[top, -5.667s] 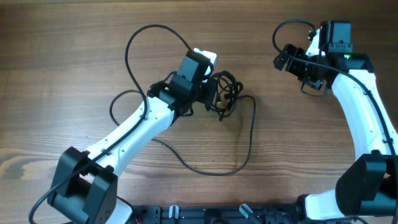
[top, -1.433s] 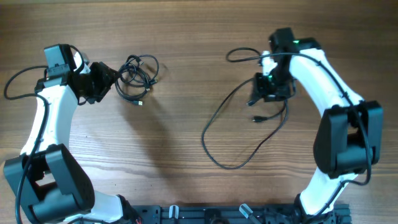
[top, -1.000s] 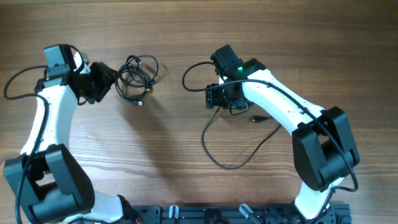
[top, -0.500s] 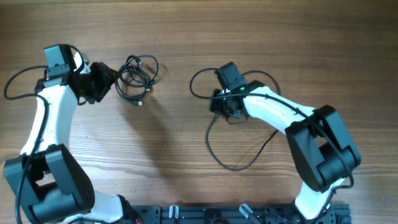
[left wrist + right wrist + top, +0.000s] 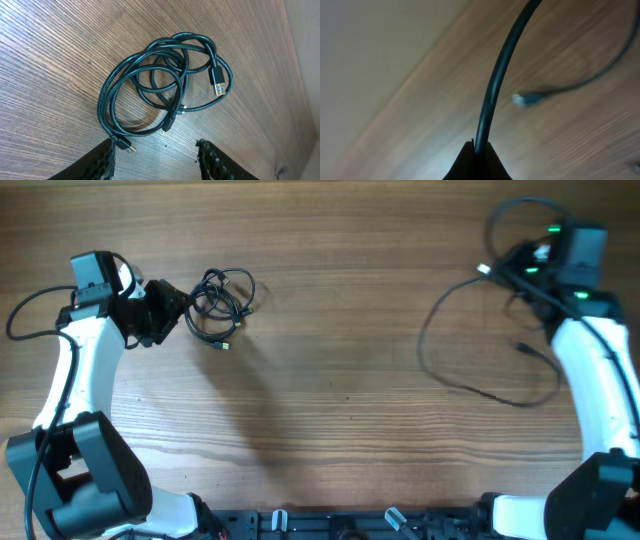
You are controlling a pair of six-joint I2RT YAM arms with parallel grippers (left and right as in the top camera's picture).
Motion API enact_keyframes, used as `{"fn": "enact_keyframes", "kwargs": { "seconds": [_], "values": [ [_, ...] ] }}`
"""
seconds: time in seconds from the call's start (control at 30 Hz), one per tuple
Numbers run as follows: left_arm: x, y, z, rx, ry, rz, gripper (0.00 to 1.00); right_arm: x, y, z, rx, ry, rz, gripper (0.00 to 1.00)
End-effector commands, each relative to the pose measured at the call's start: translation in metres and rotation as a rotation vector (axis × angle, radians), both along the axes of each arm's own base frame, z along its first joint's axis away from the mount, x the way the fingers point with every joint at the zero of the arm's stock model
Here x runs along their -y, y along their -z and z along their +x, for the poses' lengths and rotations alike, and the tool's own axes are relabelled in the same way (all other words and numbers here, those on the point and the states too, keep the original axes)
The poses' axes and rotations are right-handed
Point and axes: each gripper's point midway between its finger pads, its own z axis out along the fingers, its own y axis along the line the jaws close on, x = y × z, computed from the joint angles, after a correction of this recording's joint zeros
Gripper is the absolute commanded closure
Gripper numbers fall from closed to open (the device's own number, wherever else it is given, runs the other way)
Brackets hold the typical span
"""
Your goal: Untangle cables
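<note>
The right gripper [image 5: 476,151] has shut on the long thin black loose cable [image 5: 425,340] and pulled it from the middle to the far right.

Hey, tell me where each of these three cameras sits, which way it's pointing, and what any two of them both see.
Overhead: above the table, looking straight down; both arms show, the left gripper beside the cable bundle.
Left wrist: on the left arm, looking down past its open gripper's fingertips at the bundle, which overhead also sees.
Right wrist: on the right arm, looking along its shut right gripper, which pinches the loose cable; overhead shares that cable.
</note>
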Motion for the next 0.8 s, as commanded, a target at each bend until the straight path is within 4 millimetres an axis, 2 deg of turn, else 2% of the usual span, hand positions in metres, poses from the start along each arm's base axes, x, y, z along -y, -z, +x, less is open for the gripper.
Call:
{"fn": "enact_keyframes", "kwargs": {
  "seconds": [0.0,0.1,0.13,0.23,0.37,0.43,0.5,0.57,0.6,0.7,0.77],
  "values": [
    [0.0,0.005,-0.002,-0.012,0.002,0.001,0.43,0.066,-0.006,-0.012,0.012,0.15,-0.049,0.96],
    [0.0,0.005,-0.002,-0.012,0.002,0.001,0.43,0.119,-0.001,-0.038,-0.026,0.3,-0.062,0.96],
    [0.001,0.005,-0.002,-0.012,0.004,0.001,0.43,0.14,0.003,-0.054,-0.052,0.397,-0.053,0.96],
    [0.009,0.004,0.001,-0.003,0.027,0.004,0.43,0.152,0.012,-0.065,-0.084,0.436,-0.04,0.93],
    [0.02,0.005,0.005,0.003,0.055,0.052,0.4,0.15,0.027,-0.066,-0.133,0.43,-0.026,0.89],
    [0.021,0.007,0.005,-0.003,0.056,0.08,0.4,0.149,0.037,-0.068,-0.167,0.429,-0.016,0.8],
    [0.025,0.006,0.006,0.001,0.066,0.081,0.38,0.146,0.048,-0.066,-0.196,0.387,-0.018,0.51],
    [0.027,0.006,0.007,0.004,0.07,0.081,0.36,0.134,0.059,-0.056,-0.209,0.242,-0.025,0.22],
    [0.027,0.006,0.007,0.004,0.07,0.081,0.36,0.13,0.061,-0.057,-0.222,0.206,-0.03,0.13],
    [0.027,0.006,0.007,0.004,0.07,0.081,0.34,0.109,0.035,-0.074,-0.26,0.16,0.036,0.14],
    [0.027,0.006,0.007,0.004,0.07,0.081,0.34,0.069,0.022,-0.096,-0.317,0.007,0.135,0.14]
  ]
}}
